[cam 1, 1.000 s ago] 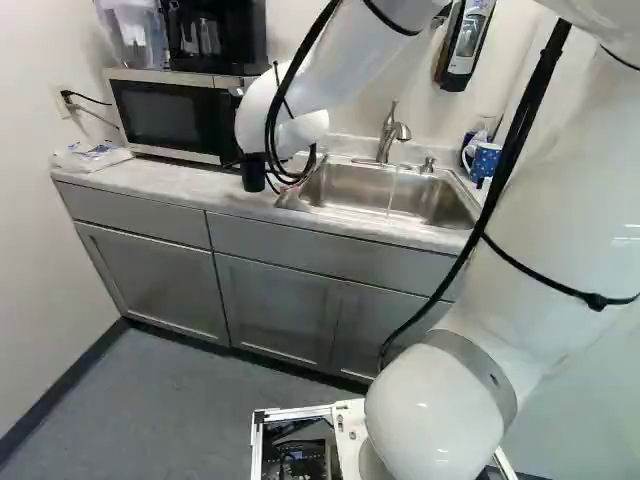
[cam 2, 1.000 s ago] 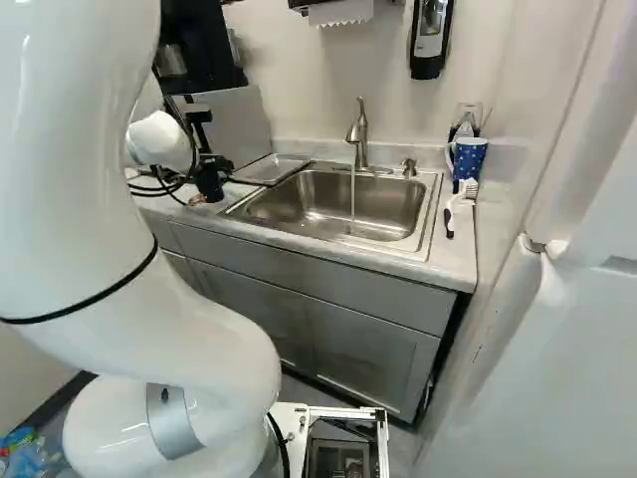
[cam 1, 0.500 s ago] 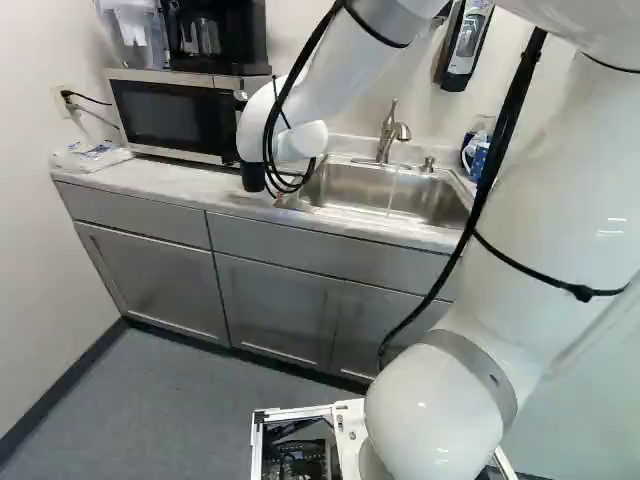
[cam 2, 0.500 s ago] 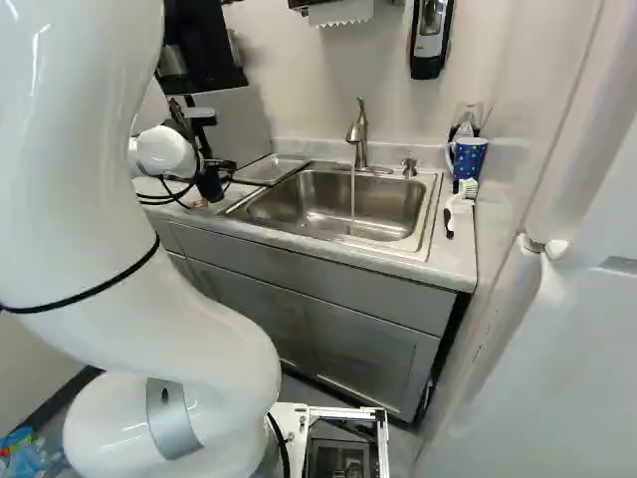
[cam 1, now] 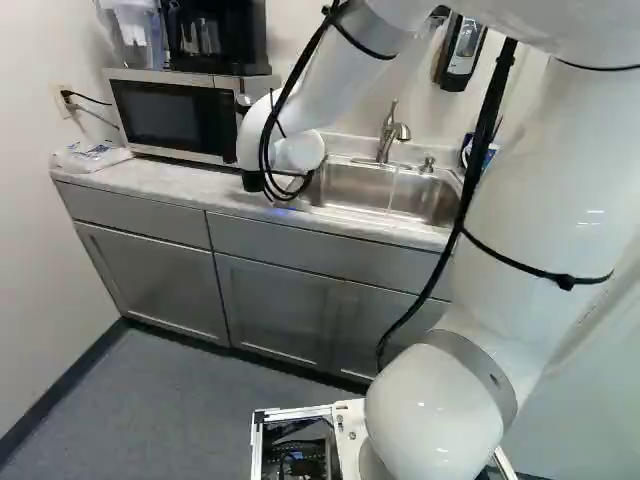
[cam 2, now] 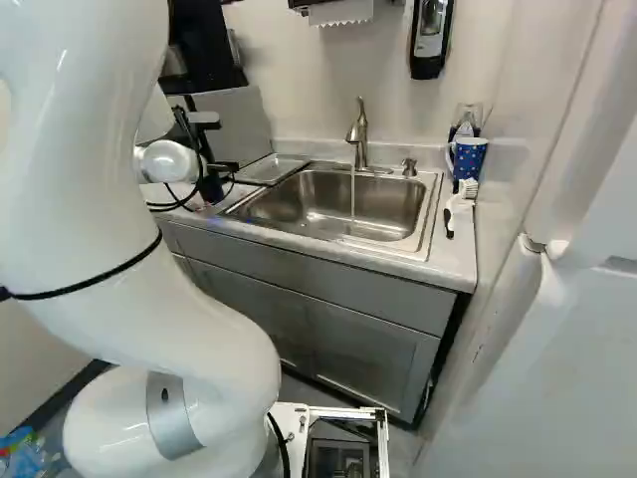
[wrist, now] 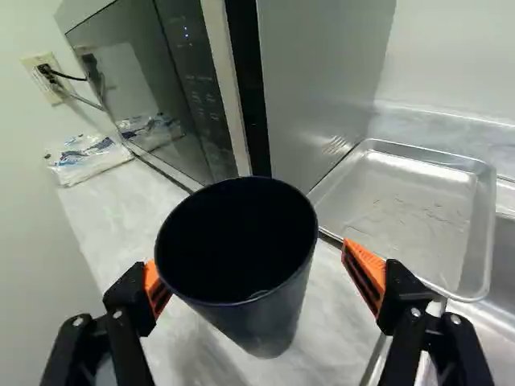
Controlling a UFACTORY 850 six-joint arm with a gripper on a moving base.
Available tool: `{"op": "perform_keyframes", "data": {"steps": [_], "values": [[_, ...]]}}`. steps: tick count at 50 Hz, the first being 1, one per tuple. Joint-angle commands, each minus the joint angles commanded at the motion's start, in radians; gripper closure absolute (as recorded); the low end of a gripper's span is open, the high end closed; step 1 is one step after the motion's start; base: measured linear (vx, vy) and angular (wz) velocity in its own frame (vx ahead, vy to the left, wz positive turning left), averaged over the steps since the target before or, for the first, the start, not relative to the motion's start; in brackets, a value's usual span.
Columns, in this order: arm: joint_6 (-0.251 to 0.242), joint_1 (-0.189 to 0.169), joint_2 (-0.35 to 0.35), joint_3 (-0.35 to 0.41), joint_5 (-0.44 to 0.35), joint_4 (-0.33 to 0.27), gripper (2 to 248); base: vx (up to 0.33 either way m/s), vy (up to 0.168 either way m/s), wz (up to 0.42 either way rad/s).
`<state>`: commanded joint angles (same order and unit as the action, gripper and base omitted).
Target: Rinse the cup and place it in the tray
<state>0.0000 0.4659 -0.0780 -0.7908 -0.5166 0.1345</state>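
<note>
The gripper (cam 2: 221, 167) is at the counter left of the sink in the right base view, its fingertips hidden there. In the wrist view the gripper (wrist: 256, 277) stands wide open around a dark, empty-looking cup (wrist: 278, 310). The cup is upright on the counter, mouth facing the camera; one finger is close against its side, with a gap to the other. The left base view shows the cup (cam 1: 251, 182) partly behind the arm. A shallow metal tray (wrist: 410, 209) lies beyond one finger, beside the sink (cam 2: 338, 204). Water runs from the faucet (cam 2: 358, 129).
A microwave (cam 1: 165, 115) stands on the counter behind the cup, with a plastic bag (wrist: 88, 157) farther along. At the sink's right are a blue patterned mug (cam 2: 468, 157) and a white brush (cam 2: 460, 204). A soap dispenser (cam 2: 430, 40) hangs on the wall.
The arm's wrist has come down lower around the cup, and the upper arm has shifted leftward in the left base view. The cup and the base have stayed put.
</note>
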Motion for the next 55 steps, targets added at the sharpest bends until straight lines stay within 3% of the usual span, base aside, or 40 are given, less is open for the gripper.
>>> {"op": "perform_keyframes", "data": {"steps": [19,55], "values": [[0.0,0.0,-0.036,0.005,-0.023,0.0,3,0.0,0.0,0.0],[0.0,0.0,-0.036,0.005,-0.044,0.0,3,0.0,0.0,0.0]]}}
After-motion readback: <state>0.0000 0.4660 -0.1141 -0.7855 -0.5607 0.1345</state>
